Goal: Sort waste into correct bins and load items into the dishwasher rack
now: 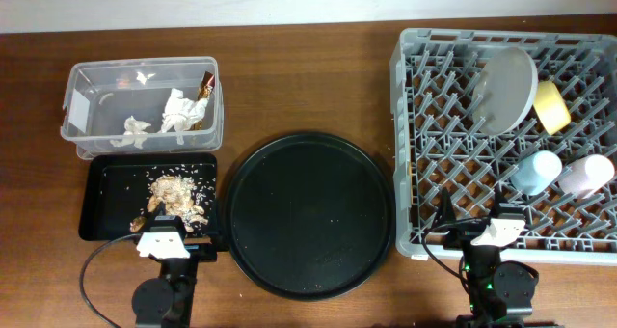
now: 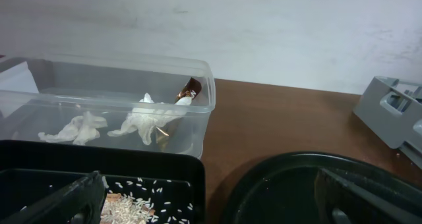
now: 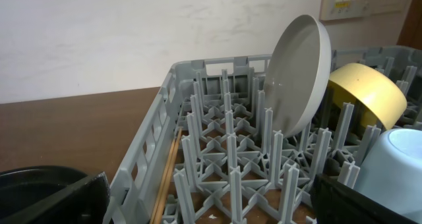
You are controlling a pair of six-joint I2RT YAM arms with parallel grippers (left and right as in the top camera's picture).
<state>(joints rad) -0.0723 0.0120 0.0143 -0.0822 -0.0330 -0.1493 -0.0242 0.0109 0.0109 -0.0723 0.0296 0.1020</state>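
Brown wooden worktop [image 1: 308,77], both arms at the near edge.

Left hand [image 1: 169,233]: at the near rim of the flat black tray [image 1: 106,198]. In the wrist view its fingers [image 2: 66,201] stand far apart at the two lower corners, spread wide, nothing between them.

Right hand [image 1: 477,230]: at the near wall of the rack [image 1: 415,154]. Fingers [image 3: 369,201] likewise wide apart, holding nothing.

Waste:
- clear tub [image 1: 145,106], far left: crumpled white tissues [image 1: 176,111] on its floor, and a dark brown wrapper [image 1: 205,85] leaning in the corner towards the rack.
- flat black tray just in front of the tub: brownish food scraps [image 1: 175,198] heaped at its right end, pale grains scattered round them.

Round black tray [image 1: 310,212]: between the flat tray and the rack, its rim touching or almost touching both. Only a few specks on it.

Rack, right side:
- plate [image 1: 508,89] on edge among the pegs at the far side, tilted.
- yellow bowl [image 1: 552,106] on its side just right of the plate.
- light blue cup [image 1: 536,171] and pink cup [image 1: 587,174] side by side nearer the arms. Which way their mouths face, I cannot tell.
- chopsticks [image 3: 165,178] lie inside, along the wall nearest the round tray.
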